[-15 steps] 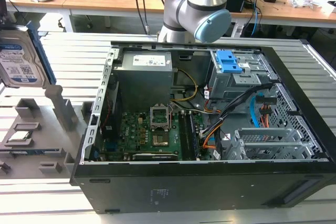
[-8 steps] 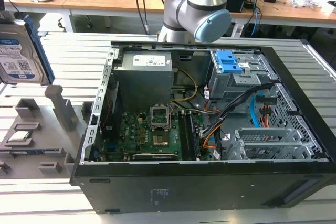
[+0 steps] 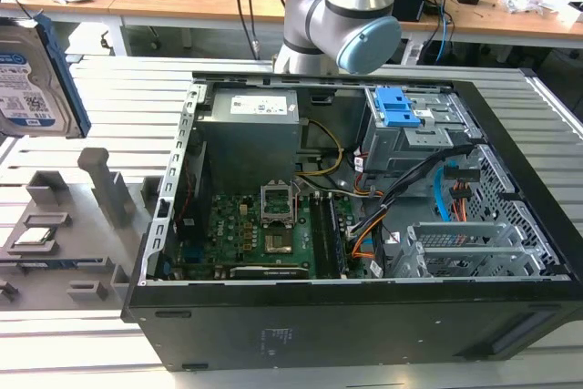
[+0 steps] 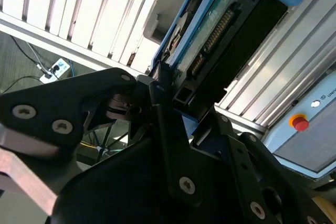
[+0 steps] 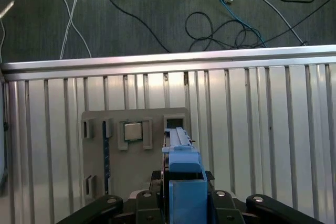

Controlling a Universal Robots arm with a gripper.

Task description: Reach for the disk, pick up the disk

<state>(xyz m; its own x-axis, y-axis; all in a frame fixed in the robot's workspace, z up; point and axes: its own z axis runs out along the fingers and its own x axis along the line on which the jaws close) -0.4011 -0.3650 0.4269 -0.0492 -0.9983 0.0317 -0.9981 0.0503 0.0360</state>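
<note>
High above the tray (image 5: 134,166) on the bench (image 5: 262,129), your hand (image 4: 159,81) is clamped on the disk (image 4: 210,35). The pick-up looks done to me. Any move now needs a firm, steady hold.

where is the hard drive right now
The silver hard drive in its blue plastic frame is at the exterior view's far left, raised above the grey fixture tray beside the open black computer case, clamped in the tool.

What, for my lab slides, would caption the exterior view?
The disk upright in the air over the fixture plate, beside the open computer case.
</note>
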